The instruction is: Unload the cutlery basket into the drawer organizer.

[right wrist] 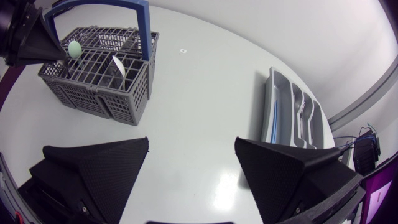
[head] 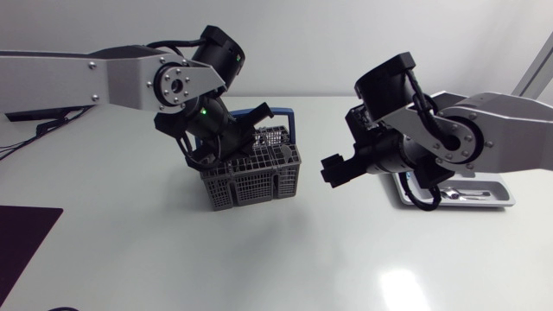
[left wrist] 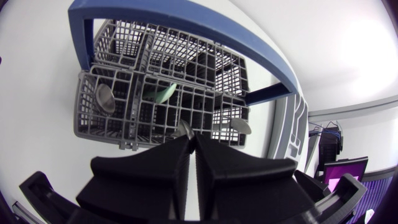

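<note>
Where left gripper (left wrist: 190, 139) clenched a silver handle (left wrist: 185, 128) for lifting, basket (left wrist: 205, 62) lay beneath. Right gripper (right wrist: 192, 143) hung released, organizer (right wrist: 273, 106) ahead.

From above, the left hand (head: 238, 142) covers much of the cutlery basket (head: 259, 183), hiding its contents. The right arm (head: 432, 138) hides most of the drawer organizer (head: 508, 199), and the pieces inside are too small to identify. In the left wrist view, a silver utensil (left wrist: 185, 129) disappears behind the pressed-together fingers (left wrist: 155, 168); whether they grip it is unclear.
</note>
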You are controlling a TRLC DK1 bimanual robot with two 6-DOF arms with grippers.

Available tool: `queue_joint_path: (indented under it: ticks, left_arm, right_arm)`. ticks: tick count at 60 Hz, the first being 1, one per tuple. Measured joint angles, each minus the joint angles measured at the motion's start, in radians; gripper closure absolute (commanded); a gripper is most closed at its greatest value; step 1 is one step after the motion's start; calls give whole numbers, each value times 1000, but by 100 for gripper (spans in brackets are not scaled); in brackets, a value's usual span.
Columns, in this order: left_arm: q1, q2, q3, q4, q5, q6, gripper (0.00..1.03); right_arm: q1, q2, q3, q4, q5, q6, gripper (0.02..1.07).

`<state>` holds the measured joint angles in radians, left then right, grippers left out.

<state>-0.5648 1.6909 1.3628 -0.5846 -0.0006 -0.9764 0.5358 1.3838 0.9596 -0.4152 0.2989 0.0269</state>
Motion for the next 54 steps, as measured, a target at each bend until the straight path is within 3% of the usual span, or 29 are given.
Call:
queue_joint_path:
  ticks: [54]
  left_arm:
    - [-18, -194, 0, -9, 0, 0, 99]
  right_arm:
    - [53, -29, -31, 8, 24, 0, 7]
